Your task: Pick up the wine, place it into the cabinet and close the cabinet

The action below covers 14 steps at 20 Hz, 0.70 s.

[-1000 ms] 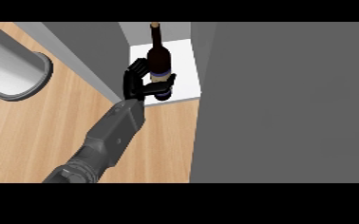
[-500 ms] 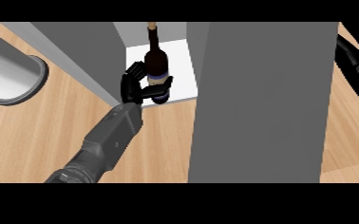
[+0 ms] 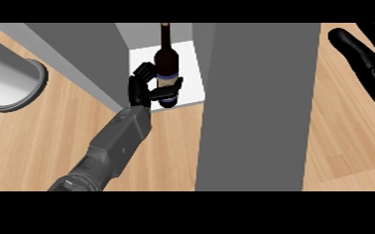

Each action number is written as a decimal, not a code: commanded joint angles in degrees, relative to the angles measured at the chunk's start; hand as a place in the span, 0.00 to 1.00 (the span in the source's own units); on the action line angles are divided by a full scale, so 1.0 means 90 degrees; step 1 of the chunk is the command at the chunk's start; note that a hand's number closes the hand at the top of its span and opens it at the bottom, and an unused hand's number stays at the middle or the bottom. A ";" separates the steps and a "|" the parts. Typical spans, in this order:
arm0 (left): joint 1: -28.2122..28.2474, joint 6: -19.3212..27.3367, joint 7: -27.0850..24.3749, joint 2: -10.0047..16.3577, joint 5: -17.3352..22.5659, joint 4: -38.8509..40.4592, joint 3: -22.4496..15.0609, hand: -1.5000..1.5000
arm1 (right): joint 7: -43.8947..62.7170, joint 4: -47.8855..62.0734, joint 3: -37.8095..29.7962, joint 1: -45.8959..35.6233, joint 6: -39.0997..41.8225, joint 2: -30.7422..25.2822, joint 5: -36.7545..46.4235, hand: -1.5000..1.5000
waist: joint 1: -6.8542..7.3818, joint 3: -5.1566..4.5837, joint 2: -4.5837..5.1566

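Observation:
A dark wine bottle [image 3: 166, 62] with a pale label is held over the white floor of the cabinet [image 3: 192, 59], its neck pointing to the view's top. My left hand [image 3: 141, 85] comes in from the lower left. Its fingers and thumb are curled round the bottle's lower body. The cabinet's grey door [image 3: 256, 109] stands to the right of the bottle as a broad upright panel. My right hand [image 3: 354, 51] shows at the upper right, beyond the door's right edge, with its fingers straight and nothing in them.
The cabinet's grey left wall [image 3: 81, 54] runs diagonally beside my left forearm. A round grey vessel [image 3: 18, 84] sits at the left edge on the wooden counter [image 3: 51, 139]. More counter shows to the right of the door.
The grey door panel has shifted left and now looks narrower, uncovering counter on its right. My right hand has come into view there. My left hand stays curled on the bottle.

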 commanded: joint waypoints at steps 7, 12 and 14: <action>-0.0567 0.0421 0.0293 -0.0025 0.0288 -0.0089 -0.0184 1.00 | -0.0179 0.0061 -0.0314 0.0089 0.0203 -0.0138 -0.0252 0.00 | 0.0074 0.0011 0.0052; -0.0991 0.0899 0.0480 -0.0025 0.0371 -0.0086 -0.0280 1.00 | -0.0138 -0.0106 -0.0319 0.0272 0.0193 -0.0095 -0.0345 0.00 | 0.0030 0.0018 0.0013; -0.0889 0.0834 0.0455 -0.0025 0.0441 -0.0061 -0.0275 1.00 | -0.0223 -0.0045 -0.0276 0.0355 0.0282 -0.0081 -0.0343 0.00 | 0.0023 0.0017 0.0053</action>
